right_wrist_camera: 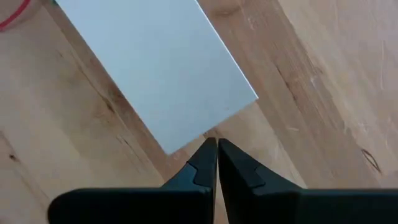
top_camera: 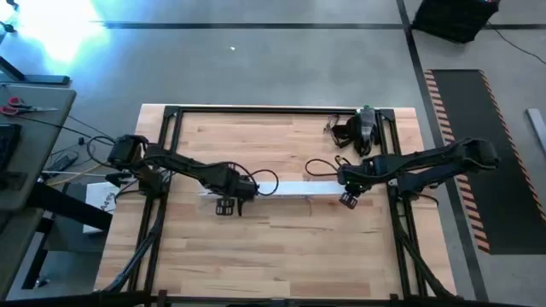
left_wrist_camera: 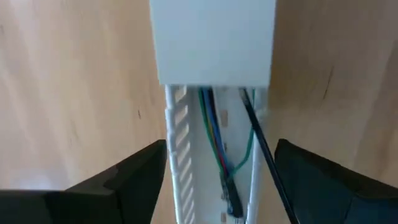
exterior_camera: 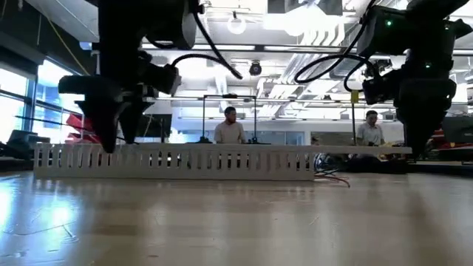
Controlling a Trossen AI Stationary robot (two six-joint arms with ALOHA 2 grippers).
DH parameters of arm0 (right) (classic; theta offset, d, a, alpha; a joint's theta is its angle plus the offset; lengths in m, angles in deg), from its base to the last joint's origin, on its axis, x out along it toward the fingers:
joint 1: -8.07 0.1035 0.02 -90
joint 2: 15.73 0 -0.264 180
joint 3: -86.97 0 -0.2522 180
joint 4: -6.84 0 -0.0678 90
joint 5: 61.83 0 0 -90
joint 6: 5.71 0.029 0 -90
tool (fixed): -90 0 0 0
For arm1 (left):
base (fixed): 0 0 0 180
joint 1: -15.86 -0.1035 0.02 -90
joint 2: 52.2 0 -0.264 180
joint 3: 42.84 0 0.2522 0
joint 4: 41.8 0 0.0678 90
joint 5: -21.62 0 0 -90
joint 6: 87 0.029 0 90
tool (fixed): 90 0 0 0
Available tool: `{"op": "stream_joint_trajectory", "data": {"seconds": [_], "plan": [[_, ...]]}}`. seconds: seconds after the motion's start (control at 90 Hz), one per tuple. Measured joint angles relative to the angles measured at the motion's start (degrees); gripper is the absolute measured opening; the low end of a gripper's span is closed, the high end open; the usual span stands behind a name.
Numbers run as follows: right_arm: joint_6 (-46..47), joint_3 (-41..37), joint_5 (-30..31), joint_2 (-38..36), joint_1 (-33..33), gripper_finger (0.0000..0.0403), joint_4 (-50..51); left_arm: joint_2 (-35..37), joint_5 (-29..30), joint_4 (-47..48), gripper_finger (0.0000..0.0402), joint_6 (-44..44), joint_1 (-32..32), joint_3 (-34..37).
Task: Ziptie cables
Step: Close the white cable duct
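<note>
Two arms meet over one long white line across the middle of the high view, and that line is the whole story. The slotted channel [exterior_camera: 174, 161] runs left to right across the table [top_camera: 281, 247], with the flat cover strip [top_camera: 294, 189] lying along its top and overhanging at the right end. Inside it, the cables [left_wrist_camera: 214, 134] follow the same long axis, green, blue and dark strands showing in the left wrist view where the cover stops short.

The left gripper [top_camera: 227, 205] sits at the channel's left end, centre-left of the high frame, fingers [left_wrist_camera: 134, 180] spread wide to either side of the channel walls, gripping nothing. The uncovered cables lie directly ahead of it, so this looks like the nearer arm for any work on them.

Over at centre-right, the right gripper [right_wrist_camera: 217, 163] is pinched shut, tips just beside the cover's corner; whether it nips the strip's edge I cannot tell.

More loose wire [top_camera: 320, 164] curls just above the strip.
</note>
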Motion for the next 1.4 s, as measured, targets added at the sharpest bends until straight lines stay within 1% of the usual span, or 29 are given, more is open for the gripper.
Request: {"op": "stream_joint_trajectory", "data": {"seconds": [0.133,0.289,0.378,0.644,0.733,0.911,1.089,1.222,1.4], "plan": [[-0.4,0.0,0.0,0.0,0.0,0.0,-0.2,0.0,-0.4,-1.5,0.0278,0.3,0.0,2.9],[-0.6,0.0,0.7,0.0,0.0,0.0,-0.1,0.0,2.4,-6.3,0.0277,0.4,0.0,5.7],[-0.6,-0.1,0.8,0.0,-0.1,0.0,0.1,0.0,2.9,-9.0,0.0272,0.9,0.0,6.5],[-0.4,-0.1,0.1,0.0,-0.1,0.0,1.2,0.0,3.5,-11.4,0.0244,1.8,0.1,6.8],[0.1,-0.1,0.4,0.0,-0.1,0.0,3.7,0.0,3.5,-11.8,0.0235,1.9,0.1,6.8],[1.5,-0.1,1.5,0.0,-0.6,0.0,5.8,0.0,3.9,-12.0,0.023,1.9,0.1,6.8],[1.3,-0.2,1.5,0.0,-0.6,0.0,1.7,0.0,4.0,-13.6,0.0229,2.0,0.1,6.8],[0.1,-0.3,1.7,0.1,-0.6,0.0,-4.3,0.1,3.3,-15.9,0.0227,3.7,0.1,6.9],[-1.5,-0.4,1.8,0.1,-0.6,0.0,-5.5,0.1,4.3,-15.9,0.021,3.2,0.1,6.9]]}}
